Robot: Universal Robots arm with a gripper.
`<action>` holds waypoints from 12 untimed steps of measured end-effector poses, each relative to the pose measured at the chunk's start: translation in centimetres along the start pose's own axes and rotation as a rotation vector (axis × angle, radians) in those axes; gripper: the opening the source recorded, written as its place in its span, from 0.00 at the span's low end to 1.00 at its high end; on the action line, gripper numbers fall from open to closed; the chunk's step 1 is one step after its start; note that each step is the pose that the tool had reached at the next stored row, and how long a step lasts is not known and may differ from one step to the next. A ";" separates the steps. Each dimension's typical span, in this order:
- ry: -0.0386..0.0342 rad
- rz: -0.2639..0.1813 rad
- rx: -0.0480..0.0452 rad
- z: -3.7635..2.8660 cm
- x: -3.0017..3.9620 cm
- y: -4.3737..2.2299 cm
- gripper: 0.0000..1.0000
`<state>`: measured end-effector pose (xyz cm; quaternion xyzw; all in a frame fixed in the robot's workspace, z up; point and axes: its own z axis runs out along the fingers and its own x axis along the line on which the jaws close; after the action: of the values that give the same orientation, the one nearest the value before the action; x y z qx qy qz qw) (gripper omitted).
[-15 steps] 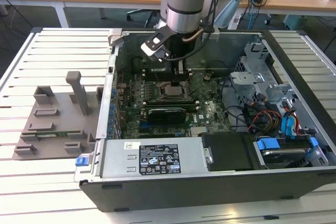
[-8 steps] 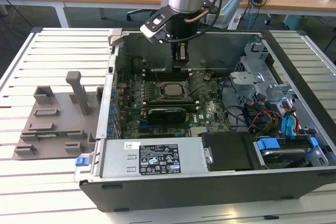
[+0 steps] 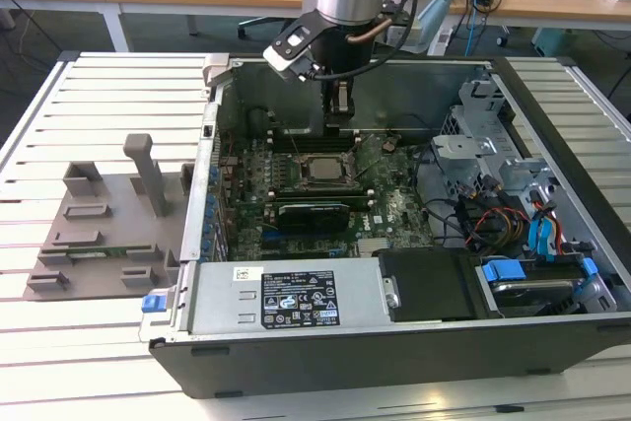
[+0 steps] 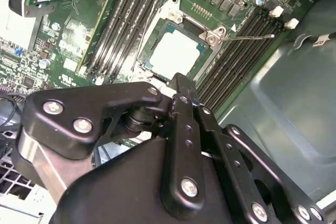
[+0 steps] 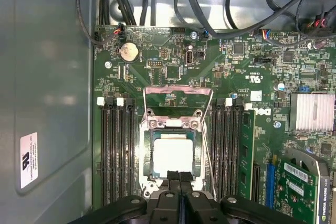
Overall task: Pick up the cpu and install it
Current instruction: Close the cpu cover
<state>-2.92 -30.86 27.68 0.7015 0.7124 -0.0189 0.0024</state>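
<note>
The arm has its pincer down inside the open computer case, hanging over the green motherboard. In both wrist views the two black fingers are pressed together at the tips with only a hairline between them and nothing gripped.

The cpu is not in the pincer. It lies flat in its socket on the board, silvery-white top up, just below and ahead of the fingertips. In the first wrist view the tips overlap its near edge, but I cannot tell whether they touch it. In the second wrist view the chip shows just beyond the fingertips, and in the exterior view it sits on the board a little nearer the camera than the pincer.

The socket's metal load plate stands swung open on the far side of the chip from the pincer, and a thin retaining lever sticks out sideways from the socket corner. Black memory slots run along both sides of the socket, flanking the pincer.

Farther from the pincer, past the open plate, a coin cell battery sits on the board. Off to one side are a finned heatsink and a green expansion card.

In the exterior view the case lies on a white slatted bench. A grey moulded fixture sits on the bench outside the case, well away from the pincer toward the exterior view's left.
</note>
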 end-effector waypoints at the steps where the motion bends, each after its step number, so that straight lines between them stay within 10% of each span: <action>1: 0.0000 0.000 0.0000 0.00 0.00 0.00 0.11; 3: -0.0002 0.000 0.0001 -0.03 -0.01 0.56 0.11; 8: -0.0004 0.000 0.0000 -0.13 -0.08 5.29 0.11; 12: -0.0004 0.000 0.0000 -0.14 -0.09 5.72 0.11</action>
<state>2.81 -30.86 27.68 0.7015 0.7124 -0.0190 0.0025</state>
